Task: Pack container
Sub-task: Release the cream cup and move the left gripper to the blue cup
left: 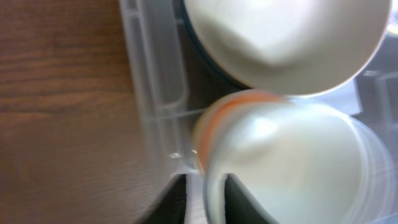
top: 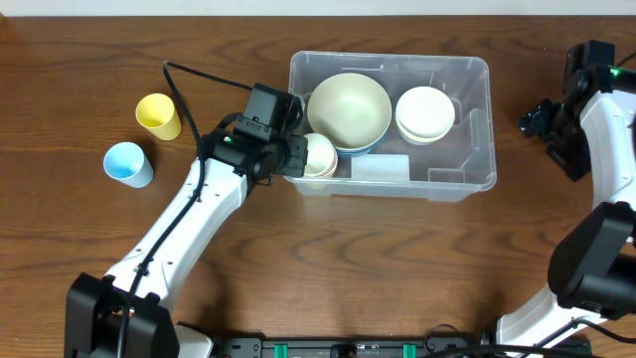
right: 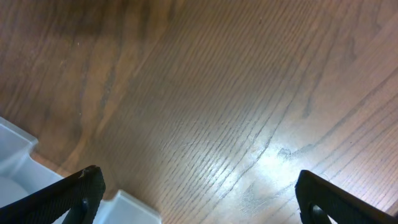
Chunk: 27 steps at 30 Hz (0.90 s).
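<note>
The large clear rectangular plastic bin (top: 491, 119) sits at the far middle of the wooden table (top: 328, 268), with a wide cream bowl (top: 348, 109) and a stack of white bowls (top: 425, 112) inside. Your left gripper (left: 208, 202) has its 2 fingers either side of the wall of a small cream cup with an orange outside (left: 286, 162), in the bin's near-left corner. The gap is narrow, and I cannot tell whether it grips. Open fully, then rise straight so you neither drag the cup nor knock the bowl. Your right gripper (right: 202, 199) is spread wide beside the bin. A yellow cup (top: 157, 114) and a blue cup (top: 127, 163) wait on the left.
</note>
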### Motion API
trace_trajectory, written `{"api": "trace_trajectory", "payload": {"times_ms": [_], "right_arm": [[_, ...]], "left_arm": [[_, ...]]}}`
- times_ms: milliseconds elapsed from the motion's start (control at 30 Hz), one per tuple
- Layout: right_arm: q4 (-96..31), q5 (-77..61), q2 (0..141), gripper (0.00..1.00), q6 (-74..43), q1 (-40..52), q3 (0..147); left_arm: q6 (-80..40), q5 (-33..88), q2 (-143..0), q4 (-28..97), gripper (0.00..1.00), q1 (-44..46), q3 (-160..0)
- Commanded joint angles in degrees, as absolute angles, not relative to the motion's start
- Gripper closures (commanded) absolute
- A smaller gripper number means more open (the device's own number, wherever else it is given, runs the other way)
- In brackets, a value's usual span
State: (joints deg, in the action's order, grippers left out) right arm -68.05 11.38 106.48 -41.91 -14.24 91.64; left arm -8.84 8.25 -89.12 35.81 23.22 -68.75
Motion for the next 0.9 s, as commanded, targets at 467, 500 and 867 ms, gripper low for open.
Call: {"api": "trace_trajectory", "payload": {"times_ms": [467, 500, 867], "right_arm": [[-68.10, 11.97, 105.78, 0.01, -42.81, -14.63, 91.48], [-68.10, 11.97, 105.78, 0.01, -42.83, -14.63, 91.48], [-68.10, 11.97, 105.78, 0.01, -42.81, -14.63, 91.48]], "left_arm": [[-11.46, 6.79, -83.46, 35.22, 0.18, 16.36, -73.89], [-11.68, 6.79, -82.39, 35.09, 0.18, 15.33, -73.89], [-19.97, -5.32, -75.90, 37.82, 0.08, 1.08, -73.82]]}}
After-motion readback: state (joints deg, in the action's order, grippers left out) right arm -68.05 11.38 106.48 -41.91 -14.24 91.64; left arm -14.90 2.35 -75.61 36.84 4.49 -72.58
